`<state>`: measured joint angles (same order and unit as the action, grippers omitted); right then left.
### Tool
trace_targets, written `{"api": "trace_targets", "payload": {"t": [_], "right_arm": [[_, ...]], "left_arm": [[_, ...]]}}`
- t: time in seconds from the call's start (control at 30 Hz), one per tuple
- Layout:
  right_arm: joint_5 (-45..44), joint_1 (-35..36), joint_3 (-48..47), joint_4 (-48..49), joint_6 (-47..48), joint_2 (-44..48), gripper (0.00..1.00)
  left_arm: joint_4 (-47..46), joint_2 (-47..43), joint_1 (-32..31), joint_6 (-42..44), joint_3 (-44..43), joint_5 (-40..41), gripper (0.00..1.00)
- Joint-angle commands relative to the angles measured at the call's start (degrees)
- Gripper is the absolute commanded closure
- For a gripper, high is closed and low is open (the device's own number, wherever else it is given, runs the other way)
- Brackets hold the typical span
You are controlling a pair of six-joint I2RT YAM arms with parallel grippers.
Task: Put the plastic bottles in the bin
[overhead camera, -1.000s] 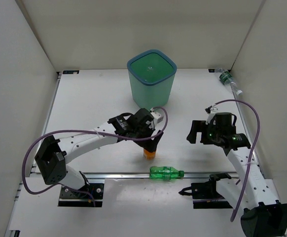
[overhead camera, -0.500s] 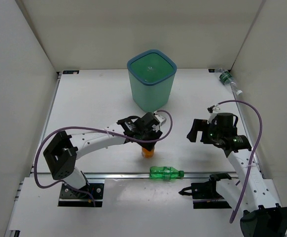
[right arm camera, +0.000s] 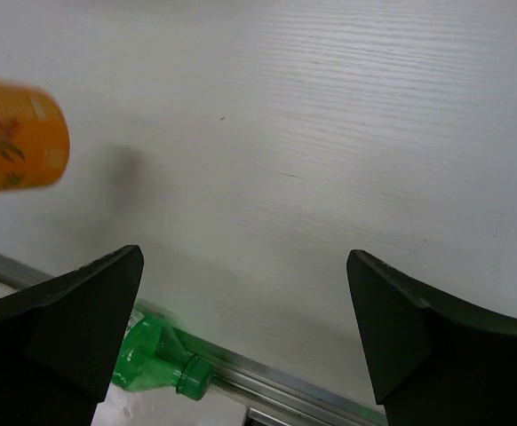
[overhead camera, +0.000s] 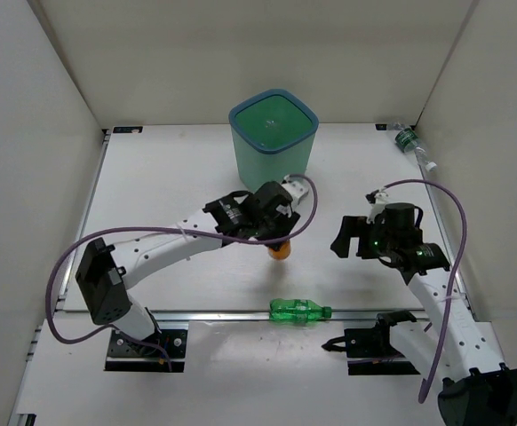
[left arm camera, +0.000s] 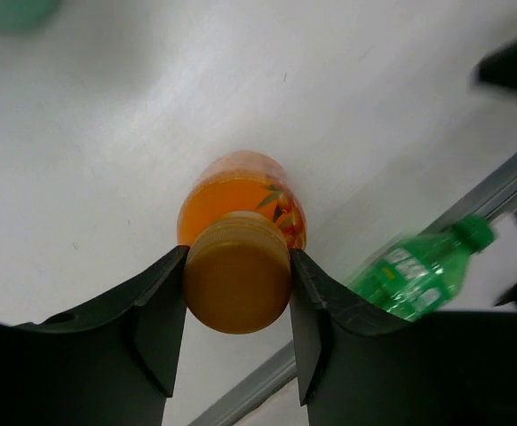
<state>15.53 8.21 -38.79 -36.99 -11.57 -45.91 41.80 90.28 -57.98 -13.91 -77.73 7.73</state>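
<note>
Your left gripper (left arm camera: 238, 271) is pinching the stubby orange bottle (left arm camera: 241, 202) by its cap. One black finger (left arm camera: 165, 302) is pressing on each side, and the body is hanging below. In the overhead view, the left gripper (overhead camera: 279, 238) is sitting over the middle of the table (overhead camera: 152, 195). The orange bottle (overhead camera: 280, 250) is poking out beneath it, on the near side of the bin (overhead camera: 272, 169) and not over its opening. In the right wrist view, the orange bottle (right arm camera: 14, 133) is showing at the left edge, with a soft shadow lying apart from it on the white surface. It seems to be hanging clear of the table, though the blur is making that hard to confirm.

Your right gripper (right arm camera: 245, 257) is hovering with its fingers spread wide and nothing between them. Overhead, the right gripper (overhead camera: 345, 235) is pointing toward the left arm, near the orange bottle but apart from it.

The all-green bottle (overhead camera: 299, 310) is lying on its side along the metal rail (overhead camera: 214, 313) at the near edge, with its cap pointing to the robot's right. It is also showing in the left wrist view (left arm camera: 414, 271) and at the bottom of the right wrist view (right arm camera: 156, 359). A clear bottle with a green label (overhead camera: 408, 140) is lying in the far right corner against the wall, well apart from both grippers. The bin is standing upright near the back wall.
</note>
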Motion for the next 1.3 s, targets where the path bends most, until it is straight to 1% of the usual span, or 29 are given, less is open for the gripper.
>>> {"api": "trace_targets", "payload": {"t": [0.0,0.03,0.1,0.13,0.17,0.23,0.27,0.3,0.33,0.4,0.47,0.5,0.53,0.57,0.6,0.63,0.67,0.73,0.87,0.9,0.93,0.97,1.0,1.07,1.1,1.13,1.17,1.2,1.27], "right_arm": [[2.5,4.4,-1.6,1.9,3.7,0.6,0.05],[3.3,6.0,-1.5,1.8,4.7,0.6,0.05],[4.5,9.6,-2.8,1.2,6.2,-0.3,0.05],[4.9,10.3,-2.4,1.0,6.7,-0.4,0.05],[4.9,12.1,-3.1,0.8,6.9,-0.8,0.05],[4.5,15.2,-3.6,1.8,7.1,-1.1,0.05],[3.4,16.8,-3.8,1.9,6.9,-1.4,0.05],[2.4,18.5,-3.8,1.6,6.9,-1.2,0.05],[1.7,19.4,-4.2,1.3,7.1,-1.2,0.04],[0.1,20.9,-5.5,-0.4,7.0,-2.1,0.05],[1.3,20.1,-6.9,-2.1,7.9,-2.6,0.05],[2.9,19.4,-7.2,-2.6,7.9,-3.0,0.05],[4.8,19.1,-7.6,-3.0,8.5,-3.3,0.05],[5.4,19.2,-8.1,-3.0,9.5,-3.4,0.05],[6.1,20.2,-8.4,-3.3,9.8,-3.9,0.04],[6.0,21.9,-8.5,-3.6,10.2,-4.5,0.05],[4.6,23.1,-8.2,-3.6,9.7,-5.3,0.05],[3.6,28.4,-8.7,-3.5,10.0,-7.3,0.04],[4.9,33.2,-8.8,0.3,10.8,-10.1,0.04],[5.6,33.6,-9.2,0.5,13.5,-11.5,0.04],[5.7,34.9,-9.7,0.6,13.9,-11.8,0.04],[6.3,34.8,-10.1,0.3,14.9,-13.1,0.04],[7.4,35.6,-10.2,0.2,16.0,-14.0,0.04],[8.5,38.8,-9.6,1.4,16.9,-15.8,0.03],[9.3,40.3,-9.5,2.0,18.8,-17.5,0.03],[7.9,44.1,-9.6,1.3,19.5,-19.1,0.02],[4.8,47.7,-10.0,1.2,20.4,-19.7,0.02],[4.0,49.0,-10.3,0.5,21.5,-21.4,0.01],[2.2,51.4,-11.4,-0.6,21.9,-24.6,0.01]], "left_arm": [[-2.4,-6.3,1.9,2.4,-10.5,3.2,0.81],[-4.1,-6.5,2.6,2.7,-13.6,4.2,0.8],[-7.5,-5.5,5.3,4.1,-20.6,9.9,0.8],[-8.5,-4.8,6.1,4.4,-22.4,11.4,0.8],[-10.6,-2.8,7.3,5.0,-25.3,13.3,0.8],[-12.8,2.7,9.9,6.9,-30.5,16.1,0.75],[-14.4,4.0,10.2,7.8,-33.6,19.3,0.74],[-14.5,7.7,11.6,9.2,-37.6,22.6,0.7],[-14.4,11.5,12.3,10.8,-39.9,25.2,0.7],[-14.3,17.3,14.4,12.1,-47.4,26.4,0.71],[-14.6,20.4,16.2,11.4,-49.2,25.5,0.71],[-14.7,21.6,17.9,9.2,-49.4,23.3,0.71],[-14.7,22.3,19.5,7.3,-49.8,21.3,0.68],[-13.8,23.1,20.4,6.0,-50.7,20.5,0.53],[-12.7,23.8,21.1,5.7,-51.8,20.2,0.43],[-12.0,24.8,21.2,5.9,-52.4,20.8,0.26],[-11.6,24.9,21.2,7.2,-53.4,20.7,0.02],[-11.3,23.5,20.6,8.0,-53.5,21.8,0.02],[-10.8,18.8,19.0,9.1,-54.8,25.4,0.02],[-9.2,18.2,18.9,8.6,-56.2,24.5,0.01],[-6.9,16.1,19.3,7.8,-56.4,22.7,0.02],[-5.7,14.8,20.2,6.4,-55.9,21.4,0.01],[-3.5,11.6,20.4,5.2,-53.2,20.3,0.02],[-2.4,2.0,21.9,2.1,-44.5,19.9,0.01],[-3.2,-1.1,22.1,0.5,-36.0,20.1,0.02],[-4.0,-7.2,22.5,0.1,-26.8,20.4,0.01],[-3.7,-12.8,23.3,-2.9,-18.9,19.3,0.01],[-2.8,-15.3,25.5,-5.9,-15.7,18.0,0.02],[0.3,-24.0,28.9,-10.4,-3.5,11.9,0.02]]}}
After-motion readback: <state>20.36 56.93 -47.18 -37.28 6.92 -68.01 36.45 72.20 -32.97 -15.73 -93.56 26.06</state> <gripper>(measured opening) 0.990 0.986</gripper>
